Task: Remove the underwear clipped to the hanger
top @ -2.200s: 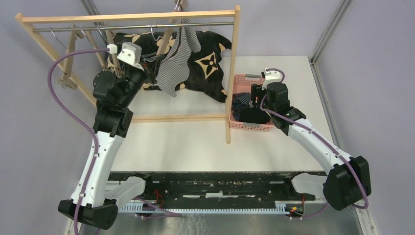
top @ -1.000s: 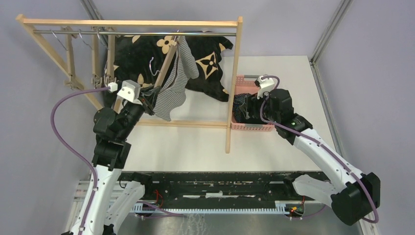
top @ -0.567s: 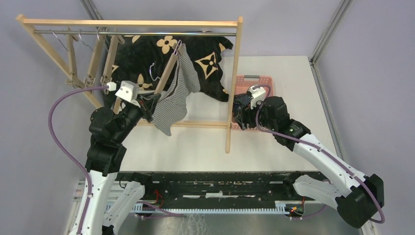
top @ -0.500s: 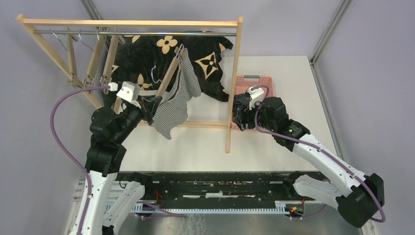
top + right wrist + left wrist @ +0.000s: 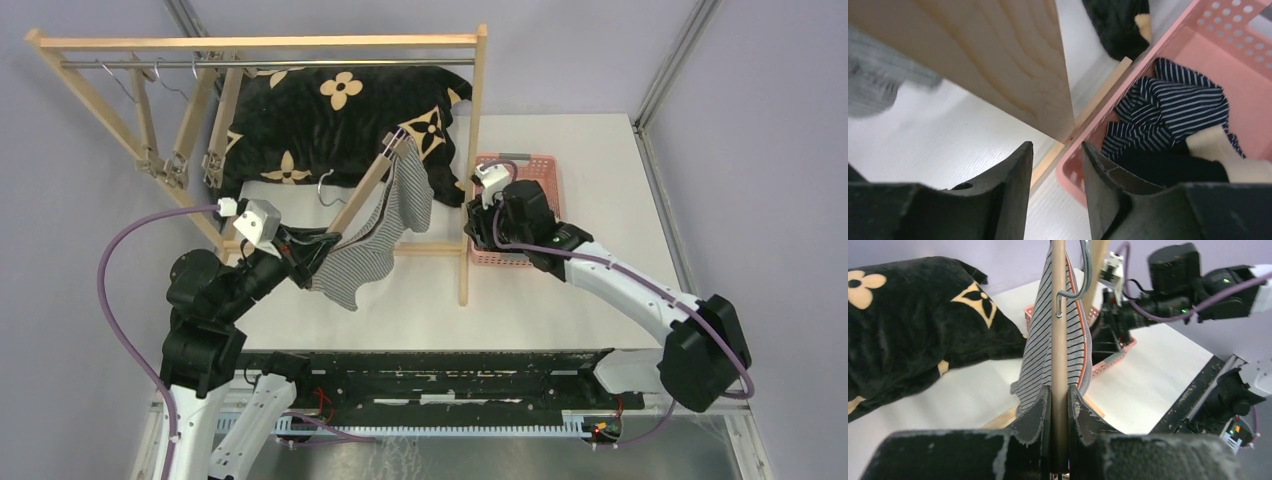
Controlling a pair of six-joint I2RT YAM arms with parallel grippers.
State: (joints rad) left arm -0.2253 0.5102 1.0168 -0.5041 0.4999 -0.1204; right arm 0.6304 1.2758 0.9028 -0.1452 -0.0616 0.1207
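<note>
White table point(image 5: 420, 310) beneath a wooden rack point(image 5: 477, 100), with pinstriped shorts point(image 5: 372, 255) on a hanger point(image 5: 1058, 330).
Pinches the hanger bar in the left gripper point(image 5: 1059, 392), low inside the rack, with those shorts draped near the right post. Holds the right gripper point(image 5: 1056, 150) parted and empty beside that post, by a pink basket point(image 5: 520, 158) just right of the rack, navy shorts point(image 5: 1168, 105) and black shorts point(image 5: 1168, 170) inside.

We see a left arm point(image 5: 200, 300) and right arm point(image 5: 625, 285) of white shells and black joints, looping purple cables point(image 5: 103, 275), white wrist camera blocks point(image 5: 258, 220) and scuffed black gripper fingers point(image 5: 1034, 416).
</note>
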